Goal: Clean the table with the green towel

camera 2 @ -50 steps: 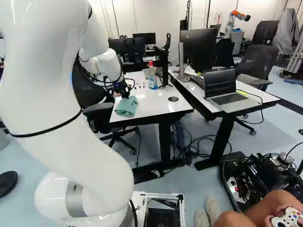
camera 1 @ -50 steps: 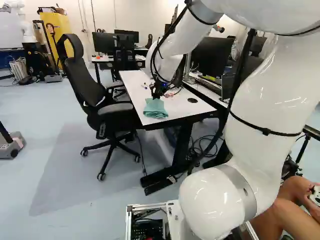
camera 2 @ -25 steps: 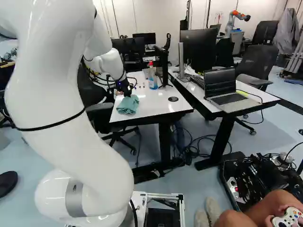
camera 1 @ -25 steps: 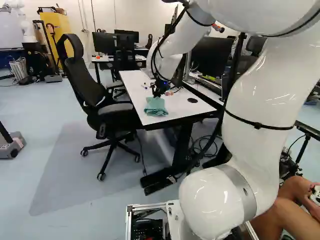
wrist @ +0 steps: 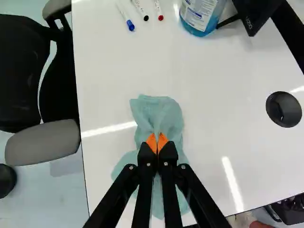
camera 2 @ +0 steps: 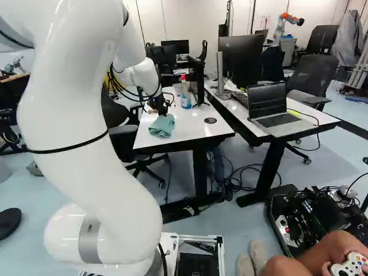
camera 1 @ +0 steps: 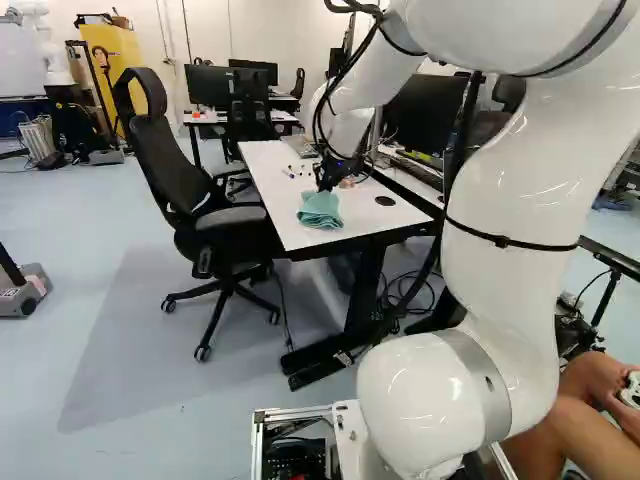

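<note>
Plainly, the gripper [camera 2: 163, 112] pinches the rumpled, creased green towel [wrist: 159, 111]. Beside the towel, glossy white desktop [wrist: 107, 80] reaches a straight edge.

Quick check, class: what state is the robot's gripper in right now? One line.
Black two-fingered gripper: closed, pinching the crumpled green cloth towel on the glossy white tabletop.

I have bright, fairly even light in all 3 views, seemingly from overhead. In my wrist view, 2 long white streaks of glare lie on the table [wrist: 213, 95]. I see small highlights on the arm [camera 1: 510, 210] and a broad, soft shadow on the floor [camera 1: 60, 240] beside the chair [camera 1: 232, 220].
</note>
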Robot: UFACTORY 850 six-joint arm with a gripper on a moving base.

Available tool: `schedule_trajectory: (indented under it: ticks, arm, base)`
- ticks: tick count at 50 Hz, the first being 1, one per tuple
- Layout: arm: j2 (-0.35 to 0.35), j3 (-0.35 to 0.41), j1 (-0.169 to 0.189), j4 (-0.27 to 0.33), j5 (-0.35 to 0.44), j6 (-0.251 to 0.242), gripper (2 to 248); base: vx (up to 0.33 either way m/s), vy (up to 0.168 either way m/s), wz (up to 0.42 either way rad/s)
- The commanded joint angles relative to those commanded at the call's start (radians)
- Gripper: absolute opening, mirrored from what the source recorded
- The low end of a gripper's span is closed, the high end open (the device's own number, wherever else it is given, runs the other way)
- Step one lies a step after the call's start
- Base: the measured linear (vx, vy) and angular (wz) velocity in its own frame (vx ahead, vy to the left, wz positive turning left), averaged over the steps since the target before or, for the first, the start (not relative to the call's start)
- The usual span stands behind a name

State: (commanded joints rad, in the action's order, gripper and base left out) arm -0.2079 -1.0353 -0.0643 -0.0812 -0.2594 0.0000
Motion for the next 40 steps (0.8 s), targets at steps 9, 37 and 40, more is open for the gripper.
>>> schedule_trajectory:
  ticks: [9, 37, 40]
  arm:
    - [-0.004, -0.011, 0.029, 0.000, 0.000, 0.000, 23]
    - [-0.039, -0.050, 0.119, 0.000, 0.000, 0.000, 23]
    - [-0.042, -0.054, 0.128, 0.000, 0.000, 0.000, 23]
  base:
    - [0.000, 0.000, 0.000]
    - [0.000, 0.000, 0.000]
    - [0.000, 0.000, 0.000]
